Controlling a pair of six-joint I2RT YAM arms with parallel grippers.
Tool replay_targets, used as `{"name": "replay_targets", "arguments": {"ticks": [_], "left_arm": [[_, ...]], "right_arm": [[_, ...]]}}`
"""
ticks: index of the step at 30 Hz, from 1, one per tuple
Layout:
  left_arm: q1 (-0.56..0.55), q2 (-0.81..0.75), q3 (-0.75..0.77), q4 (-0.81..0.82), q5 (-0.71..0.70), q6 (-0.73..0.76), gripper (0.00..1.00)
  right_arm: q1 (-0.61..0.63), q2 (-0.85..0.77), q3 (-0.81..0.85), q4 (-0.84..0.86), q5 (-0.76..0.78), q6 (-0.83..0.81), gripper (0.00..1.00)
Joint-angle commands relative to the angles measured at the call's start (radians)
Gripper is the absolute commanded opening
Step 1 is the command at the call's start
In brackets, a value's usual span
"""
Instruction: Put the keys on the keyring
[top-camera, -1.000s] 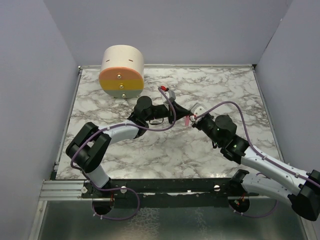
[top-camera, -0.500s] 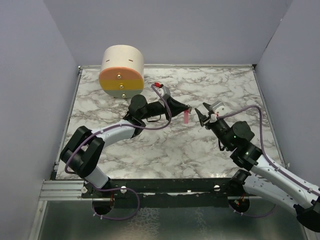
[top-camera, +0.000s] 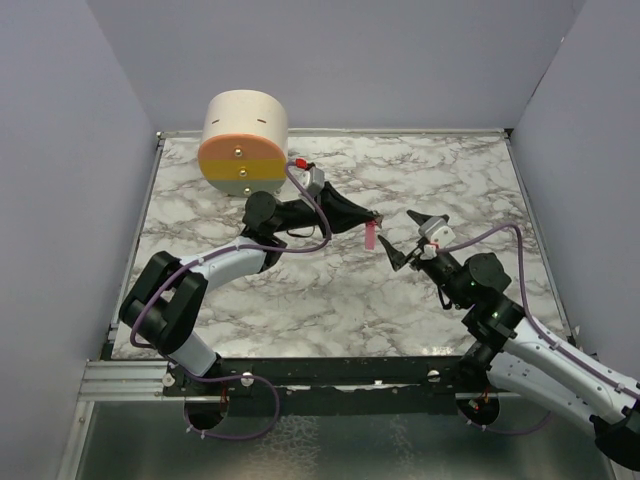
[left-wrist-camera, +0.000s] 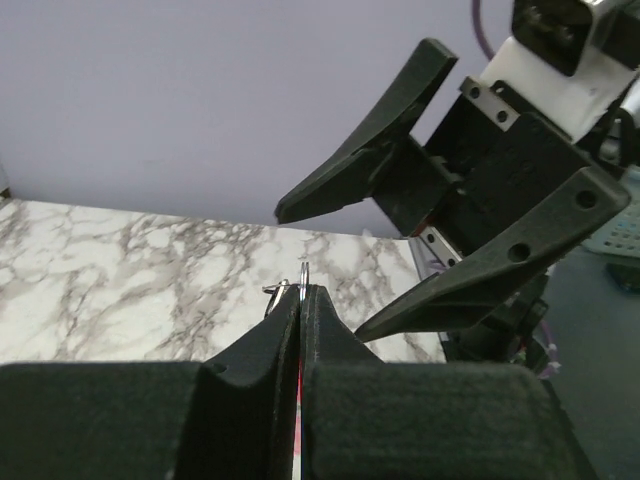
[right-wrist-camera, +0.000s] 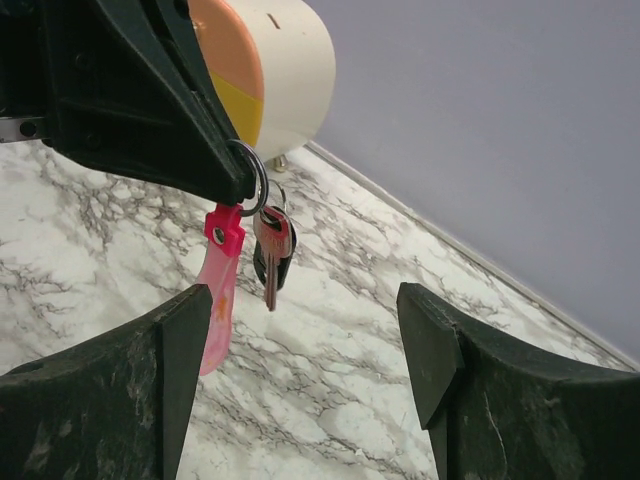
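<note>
On the left, our left gripper is clamped shut on the keyring and holds it in the air above the table. A pink tag and the keys hang from it, their long axes pointing straight down. Just to their right, our right gripper stands wide open and holds nothing, its jaws facing the bunch. We judge that the keys already sit on the ring.

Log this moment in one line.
left gripper: shut on keyring, held aloft | keys and pink tag: hanging from keyring | right gripper: open, facing keyring, not touching
</note>
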Motion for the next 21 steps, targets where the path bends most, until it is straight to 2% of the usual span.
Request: {"name": "replay_targets", "arguments": {"ticks": [1,8,21], "left_arm": [[0.006,-0.018,0.014,0.137,0.101,-0.117,0.00],[0.006,-0.019,-0.008,0.271,0.143,-0.250,0.00],[0.009,0.003,-0.022,0.377,0.182,-0.353,0.00]], "right_arm": [[0.005,0.003,-0.011,0.059,-0.096,-0.024,0.76],[0.004,0.011,-0.007,0.100,-0.142,-0.026,0.73],[0.005,0.002,0.017,0.103,-0.182,-0.039,0.63]]}}
